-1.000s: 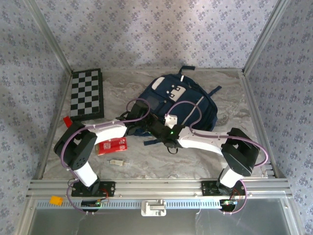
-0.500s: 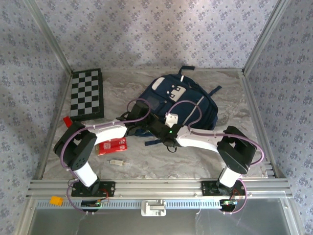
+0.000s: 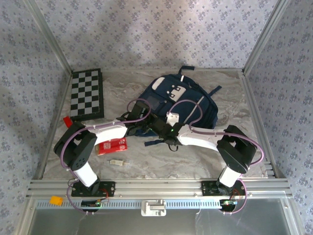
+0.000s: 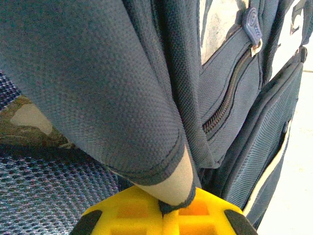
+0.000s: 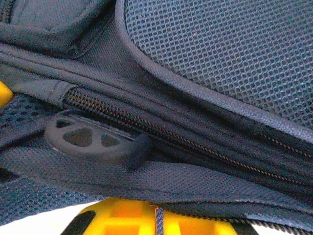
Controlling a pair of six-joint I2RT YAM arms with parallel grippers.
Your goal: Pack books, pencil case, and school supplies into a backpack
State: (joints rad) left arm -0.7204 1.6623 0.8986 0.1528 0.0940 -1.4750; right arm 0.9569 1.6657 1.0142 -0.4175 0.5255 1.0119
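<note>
Top: backpack (image 3: 182, 100) lies flat mid-tabletop (image 3: 205, 156); soft, floppy fabric that will sag when lifted. Left pincer (image 3: 143, 129) and right pincer (image 3: 153, 125) are at its near-left edge.
Left wrist: pincer (image 4: 162, 215) clamped on a fabric rim fold, a decent hold.
Right wrist: pincer (image 5: 156, 220) closed, a thin backpack strip seemingly pinched; zipper pull (image 5: 90, 139) just beside, likely the better handle.

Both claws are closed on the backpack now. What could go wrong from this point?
The left claw pinches only a thin fabric hem of the backpack, so the hem may slip out when pulled. The right claw is shut beside the zipper pull, not on it, apparently on fabric, so pulling may drag the bag instead of opening the zipper.
</note>
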